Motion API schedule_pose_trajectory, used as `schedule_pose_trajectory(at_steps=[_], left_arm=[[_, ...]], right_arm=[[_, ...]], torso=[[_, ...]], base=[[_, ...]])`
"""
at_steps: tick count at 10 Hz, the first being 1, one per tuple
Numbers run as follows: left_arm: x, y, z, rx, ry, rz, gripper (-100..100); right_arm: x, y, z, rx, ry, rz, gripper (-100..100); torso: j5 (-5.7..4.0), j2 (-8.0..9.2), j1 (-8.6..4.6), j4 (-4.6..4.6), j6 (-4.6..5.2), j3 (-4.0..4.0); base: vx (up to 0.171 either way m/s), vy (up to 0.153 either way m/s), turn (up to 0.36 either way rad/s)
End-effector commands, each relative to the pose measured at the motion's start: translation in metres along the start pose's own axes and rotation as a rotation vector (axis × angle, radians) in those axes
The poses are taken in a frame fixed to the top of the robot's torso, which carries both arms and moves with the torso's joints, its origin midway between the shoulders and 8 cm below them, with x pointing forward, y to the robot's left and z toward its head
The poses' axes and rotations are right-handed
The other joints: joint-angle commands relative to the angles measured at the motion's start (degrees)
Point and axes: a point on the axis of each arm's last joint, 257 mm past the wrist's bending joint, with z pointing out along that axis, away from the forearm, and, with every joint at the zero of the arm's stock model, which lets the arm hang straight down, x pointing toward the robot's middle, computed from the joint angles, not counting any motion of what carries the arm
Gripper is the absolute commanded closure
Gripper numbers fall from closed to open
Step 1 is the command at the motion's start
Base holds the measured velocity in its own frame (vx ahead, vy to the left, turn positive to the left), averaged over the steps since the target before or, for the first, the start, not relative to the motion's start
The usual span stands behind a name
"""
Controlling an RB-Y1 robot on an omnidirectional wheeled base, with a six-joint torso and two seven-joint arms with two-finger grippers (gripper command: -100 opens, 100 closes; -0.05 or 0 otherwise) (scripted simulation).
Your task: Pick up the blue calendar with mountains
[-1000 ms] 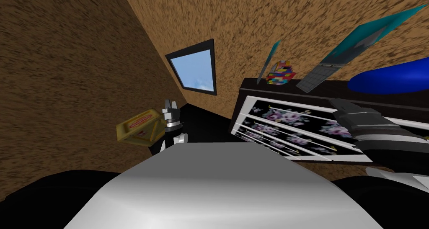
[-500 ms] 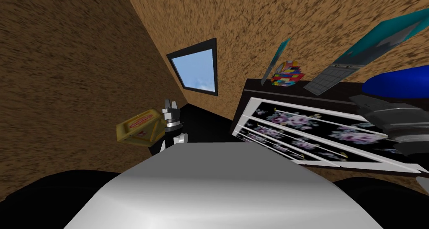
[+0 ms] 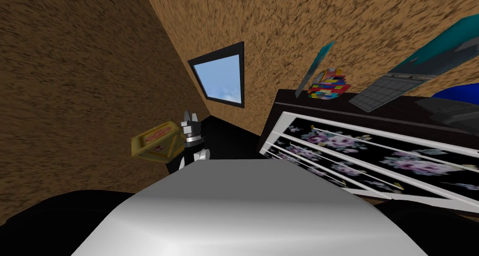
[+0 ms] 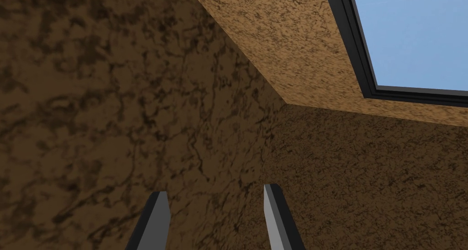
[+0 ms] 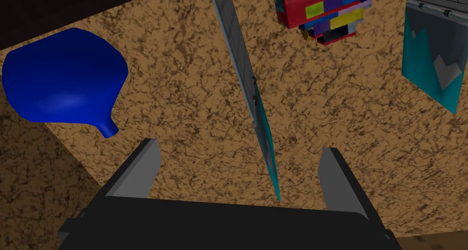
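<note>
Teal mountain calendar (image 3: pixel 435 52) upright near rear edge of dresser top (image 3: pixel 304 103), near block stack (image 3: pixel 330 84). Thin, light, stiff (tips easily): best pinched across upper edge. Right gripper (image 5: pixel 240 146) wide open, empty.

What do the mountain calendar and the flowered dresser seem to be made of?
Calendar: thin flat matte sheets, ring-bound, so probably paper or card. Dresser: dark top, flower-printed drawer fronts with white trim; perhaps painted wood, but no grain shows.
</note>
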Motion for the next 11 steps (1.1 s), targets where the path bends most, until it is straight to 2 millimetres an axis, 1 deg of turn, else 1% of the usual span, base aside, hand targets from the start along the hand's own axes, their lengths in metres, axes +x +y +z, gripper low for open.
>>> schedule_pose_trajectory(at_steps=[1,6,8,9,10,11], left_arm=[[0.000,0.000,0.000,0.000,0.000,0.000,0],[0.000,0.000,0.000,0.000,0.000,0.000,0],[0.000,0.000,0.000,0.000,0.000,0.000,0],[0.000,0.000,0.000,0.000,0.000,0.000,0],[0.000,0.000,0.000,0.000,0.000,0.000,0],[0.000,0.000,0.000,0.000,0.000,0.000,0]], right_arm=[[-0.013,0.000,0.005,0.012,0.001,-0.069,-100],[-0.046,0.008,0.021,0.029,0.001,-0.252,-100],[-0.055,0.012,0.027,0.031,0.000,-0.306,-100],[-0.051,0.012,0.025,0.030,0.000,-0.285,-100],[-0.052,0.012,0.026,0.031,0.000,-0.289,0],[-0.038,0.008,0.041,0.025,0.025,-0.262,-100]], torso=[[0.00,0.00,0.00,0.00,0.00,0.00],[-0.03,0.09,-0.07,0.02,0.01,0.05],[-0.04,0.09,-0.10,0.02,0.01,0.05],[-0.04,0.08,-0.09,0.02,0.01,0.04],[-0.02,0.17,0.05,0.04,0.04,0.10],[0.01,0.25,0.17,0.07,0.04,0.15]], base=[[0.073,-0.067,0.060],[0.059,-0.081,0.072],[0.052,-0.081,0.068],[0.024,-0.038,0.020],[0.005,-0.007,0.000],[0.004,0.013,-0.243]])
